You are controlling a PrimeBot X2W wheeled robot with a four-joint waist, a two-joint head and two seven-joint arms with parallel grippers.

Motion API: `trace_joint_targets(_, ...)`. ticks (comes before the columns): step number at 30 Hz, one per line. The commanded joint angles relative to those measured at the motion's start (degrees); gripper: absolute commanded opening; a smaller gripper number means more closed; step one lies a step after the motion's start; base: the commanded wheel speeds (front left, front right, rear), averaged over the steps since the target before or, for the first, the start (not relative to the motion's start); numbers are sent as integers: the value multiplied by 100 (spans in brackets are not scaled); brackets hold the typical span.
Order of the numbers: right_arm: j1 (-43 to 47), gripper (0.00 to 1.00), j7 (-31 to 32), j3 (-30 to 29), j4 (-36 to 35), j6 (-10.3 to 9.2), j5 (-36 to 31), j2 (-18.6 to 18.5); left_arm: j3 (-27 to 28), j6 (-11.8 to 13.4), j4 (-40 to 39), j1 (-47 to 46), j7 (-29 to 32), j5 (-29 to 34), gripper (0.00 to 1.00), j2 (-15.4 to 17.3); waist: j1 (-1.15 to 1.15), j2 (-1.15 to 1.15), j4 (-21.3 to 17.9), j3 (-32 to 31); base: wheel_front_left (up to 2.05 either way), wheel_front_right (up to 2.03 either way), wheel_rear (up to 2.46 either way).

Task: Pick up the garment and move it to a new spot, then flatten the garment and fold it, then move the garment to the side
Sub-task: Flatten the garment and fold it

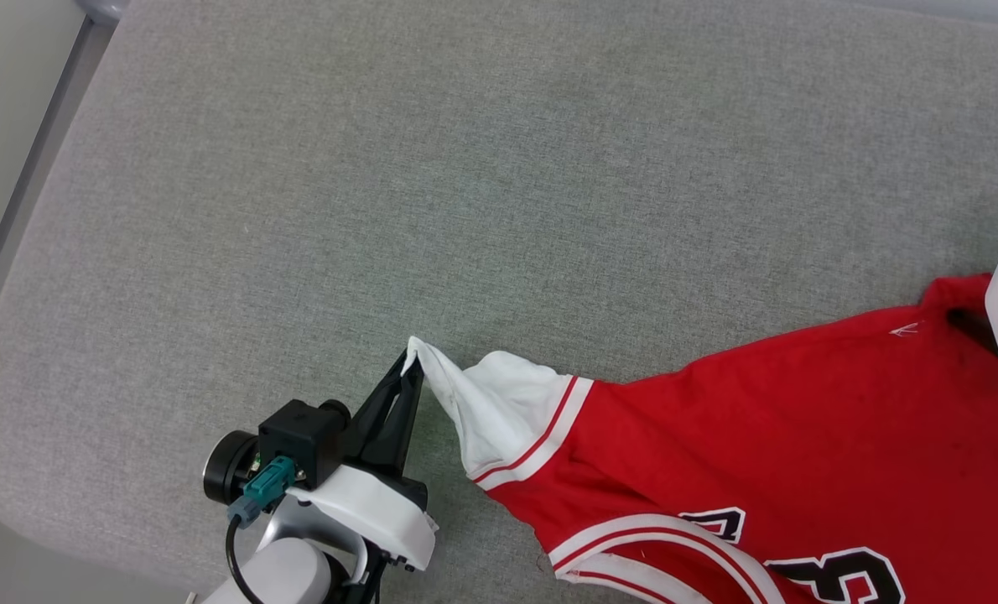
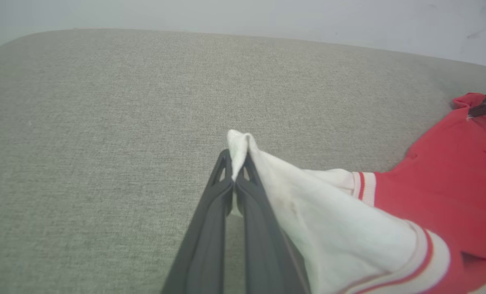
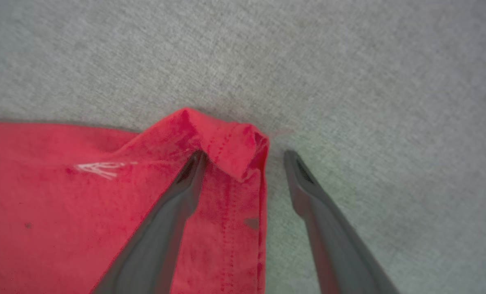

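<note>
One garment point(image 3: 63, 188) corner — right jaws astride

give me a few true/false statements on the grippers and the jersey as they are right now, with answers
1. The left gripper is shut on the white sleeve of the garment. True.
2. The right gripper is clamped shut on a red corner. False: its fingers stand apart, with the turned-over red corner between them.
3. The garment is folded into a neat stack. False: it lies spread out, the sleeve drawn to a point at the left gripper.
4. The garment lies on a grey fabric surface. True.
5. Black, white-edged print shows on the garment in the head view. True.
</note>
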Motion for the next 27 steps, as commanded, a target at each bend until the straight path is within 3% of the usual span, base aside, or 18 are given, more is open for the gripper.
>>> trace_joint_targets(1, 152, 100, -109, 191, 231, -2, 94, 120, 36, -46, 36, -94, -40, 61, 0, -59, -1, 0, 22, 13, 0, 0, 0)
trace_joint_targets(3, 188, 100, -260, 293, 378, -2, 187, 182, 67, -75, 85, -81, -41, 78, 0, -102, -1, 0, 9, -5, 0, 0, 0)
trace_joint_targets(4, 168, 7, -376, 321, 424, -2, 218, 193, 84, -103, 108, -58, -41, 96, 0, -115, -1, 0, -5, -21, 0, 0, 0)
trace_joint_targets(5, 147, 0, -460, 351, 474, -2, 245, 188, 104, -110, 134, -28, -41, 105, 0, -126, -1, 0, -21, -50, 0, 0, 0)
trace_joint_targets(14, -201, 0, -1831, 465, 331, -5, 692, 94, 374, -214, 260, 219, -36, 225, 0, -90, -1, 0, -353, -684, 0, 0, 0)
trace_joint_targets(21, -20, 0, -2795, 651, -179, -4, 943, -37, 527, -161, 59, 361, -31, 398, 0, 263, -1, 0, -700, -1238, 0, 0, 0)
trace_joint_targets(27, 148, 0, -3426, 463, -586, -4, 1071, -129, 750, -45, -416, 91, 88, 520, 0, 625, -1, 0, -942, -1540, 0, 0, 0)
